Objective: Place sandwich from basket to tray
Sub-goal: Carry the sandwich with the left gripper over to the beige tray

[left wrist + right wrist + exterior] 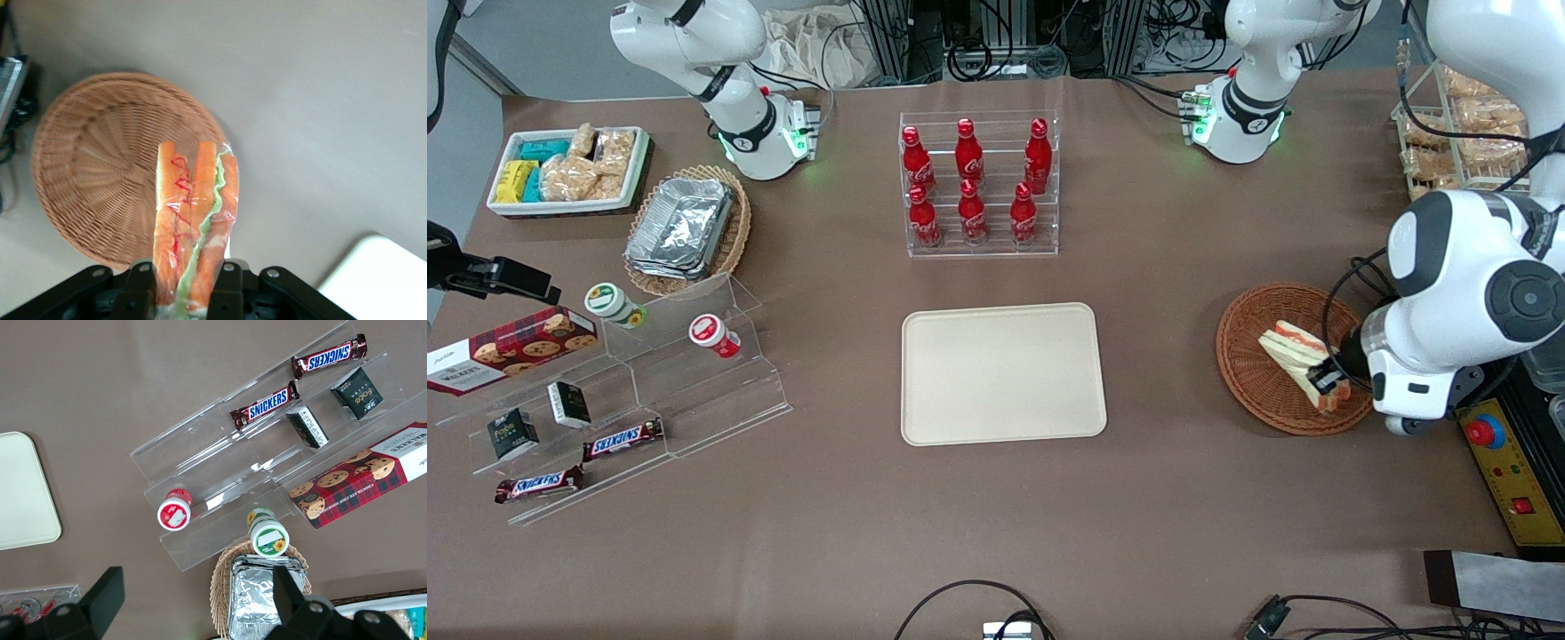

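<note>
My left gripper (1329,384) is shut on the sandwich (1294,349), a pale bread wedge with orange and green filling in clear wrap. It holds the wedge over the round reddish-brown basket (1254,384). In the left wrist view the sandwich (193,207) sits pinched between the two black fingers (228,288) of the gripper (181,293). It hangs above the basket (93,173), which has nothing else in it. The cream tray (1003,372) lies bare mid-table, toward the parked arm from the basket. A corner of the tray (380,277) shows in the left wrist view.
A clear rack of red cola bottles (978,182) stands farther from the front camera than the tray. A yellow control box with a red button (1494,444) lies beside the basket. An acrylic snack stand (631,391), an oval basket of foil trays (685,227) and a white bin (569,169) sit toward the parked arm's end.
</note>
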Robot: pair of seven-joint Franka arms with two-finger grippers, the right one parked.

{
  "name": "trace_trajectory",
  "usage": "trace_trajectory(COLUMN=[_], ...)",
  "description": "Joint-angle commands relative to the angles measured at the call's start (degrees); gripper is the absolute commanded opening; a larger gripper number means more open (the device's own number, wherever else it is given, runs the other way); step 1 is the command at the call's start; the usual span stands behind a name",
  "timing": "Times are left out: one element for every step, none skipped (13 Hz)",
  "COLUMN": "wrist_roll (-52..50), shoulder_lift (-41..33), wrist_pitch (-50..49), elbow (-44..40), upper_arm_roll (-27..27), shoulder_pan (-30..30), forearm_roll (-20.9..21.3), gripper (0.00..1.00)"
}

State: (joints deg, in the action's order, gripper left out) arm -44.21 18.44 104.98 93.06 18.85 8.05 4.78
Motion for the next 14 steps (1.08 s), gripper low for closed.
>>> trace_trajectory(wrist_roll=[-0.3, -0.1, 0.6, -0.3, -0.4, -0.4, -0.4, 0.3, 0.4, 0.5, 0.7, 1.2, 1.1, 1.1], shoulder_lift=[4.8, 7.3, 10.7, 14.1, 16.5, 18.6, 20.9, 22.3, 23.4, 24.7, 25.4, 26.4, 26.8, 26.6], wrist_pitch=[-1.7, -1.3, -0.6, 0.5, 3.4, 7.9, 10.7, 11.3, 11.3, 10.9, 10.9, 11.0, 11.0, 11.0], elbow=[-6.4, -7.8, -10.2, -11.8, -11.8, -11.4, -11.2, -11.2, -11.1, -11.0, -10.1, -9.9, -9.9, -9.9], upper_arm_roll=[0.8, 0.8, 0.8, 0.8, 0.8, 0.8, 0.8, 0.8, 0.7, 0.7, 0.7, 0.7, 0.8, 0.7], shoulder_pan=[-6.9, -10.7, -14.2, -17.2, -19.7, -21.1, -22.8, -24.8, -25.8, -26.4, -26.8, -26.9, -26.9, -27.1], forearm_roll=[-1.2, -0.7, 0.0, 0.7, 1.8, 2.2, 2.3, 2.6, 3.5, 5.5, 7.2, 7.8, 7.8, 8.0], gripper=[0.00, 0.00, 0.00, 0.00, 0.00, 0.00, 0.00, 0.00, 0.00, 0.00, 0.00, 0.00, 0.37, 0.83])
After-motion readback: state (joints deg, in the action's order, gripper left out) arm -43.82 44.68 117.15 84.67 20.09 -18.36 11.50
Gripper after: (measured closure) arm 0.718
